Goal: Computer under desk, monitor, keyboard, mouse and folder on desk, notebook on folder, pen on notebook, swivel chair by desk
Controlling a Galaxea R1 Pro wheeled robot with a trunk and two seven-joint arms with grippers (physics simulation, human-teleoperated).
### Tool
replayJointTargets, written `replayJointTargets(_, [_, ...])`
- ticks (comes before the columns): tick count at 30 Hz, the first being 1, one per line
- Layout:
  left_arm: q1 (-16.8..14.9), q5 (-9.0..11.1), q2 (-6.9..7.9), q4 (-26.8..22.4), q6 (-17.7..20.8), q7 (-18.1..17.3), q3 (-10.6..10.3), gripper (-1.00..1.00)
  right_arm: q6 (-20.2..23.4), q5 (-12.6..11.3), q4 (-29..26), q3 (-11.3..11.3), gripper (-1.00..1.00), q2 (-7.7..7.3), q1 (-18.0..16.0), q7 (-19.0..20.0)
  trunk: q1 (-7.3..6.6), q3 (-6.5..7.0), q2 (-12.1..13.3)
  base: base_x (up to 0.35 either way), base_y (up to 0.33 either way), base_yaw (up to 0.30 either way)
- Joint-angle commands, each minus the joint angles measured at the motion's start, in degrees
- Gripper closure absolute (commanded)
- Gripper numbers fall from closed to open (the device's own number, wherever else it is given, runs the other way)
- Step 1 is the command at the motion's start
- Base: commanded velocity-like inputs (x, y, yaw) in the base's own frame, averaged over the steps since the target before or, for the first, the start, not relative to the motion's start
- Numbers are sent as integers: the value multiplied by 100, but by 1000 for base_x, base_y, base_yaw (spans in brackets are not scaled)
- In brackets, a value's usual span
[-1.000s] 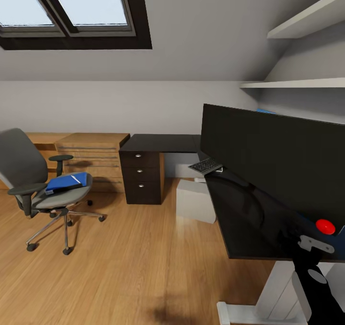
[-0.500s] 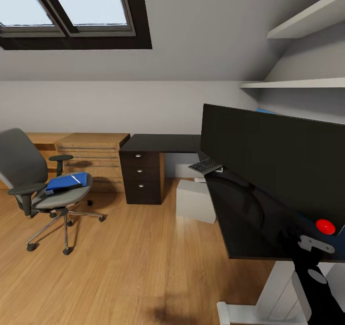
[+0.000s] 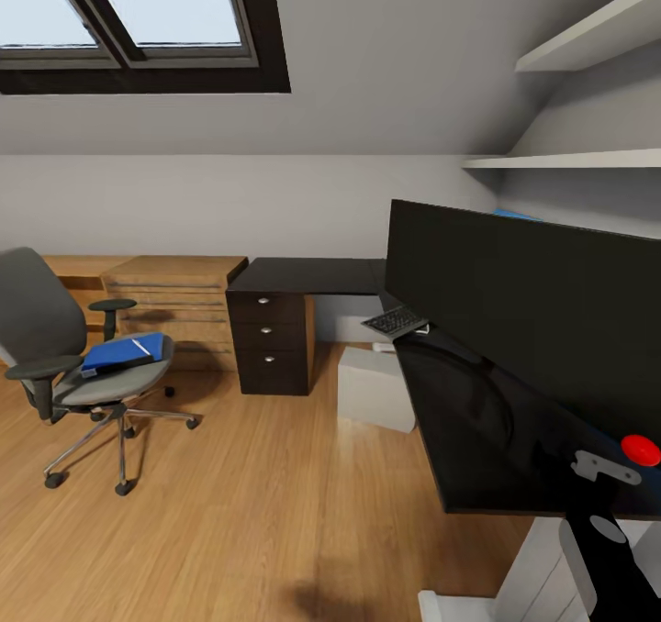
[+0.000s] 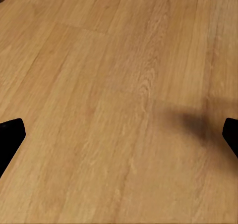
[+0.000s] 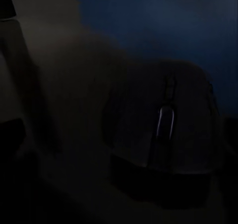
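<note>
Bedroom scene has grown slightly larger (the camera moved, not the furniture). On the desk [image 3: 312,275] stands the monitor [image 3: 523,315]; the folder [image 3: 117,352] waits on the swivel chair [image 3: 64,347]. Left gripper [image 4: 119,135] gapes over floor; right jaws, near the mouse [image 5: 166,122], I cannot tell.

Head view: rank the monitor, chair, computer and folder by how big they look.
1. Monitor, largest, though nearest the camera.
2. Chair.
3. Computer, partly hidden by the desk.
4. Folder, smallest.
</note>
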Motion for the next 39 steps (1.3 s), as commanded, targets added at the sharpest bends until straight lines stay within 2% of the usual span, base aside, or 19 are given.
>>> replayJointTargets(1, [-3, 32, -3, 3, -19, -15, 17, -100, -12, -40, 1, 7, -100, -2, -4, -16, 0, -6, -2, 59, 0, 0])
replayJointTargets(31, [-3, 32, -3, 3, -19, -7, 18, -100, -12, -40, 72, 7, -100, -2, -6, -16, 0, -6, -2, 6, 0, 0])
replayJointTargets(39, [-3, 32, -3, 2, -19, -2, 20, -100, -12, -40, 132, 7, -100, -89, -6, -19, 0, -6, -2, 0, 0, 0])
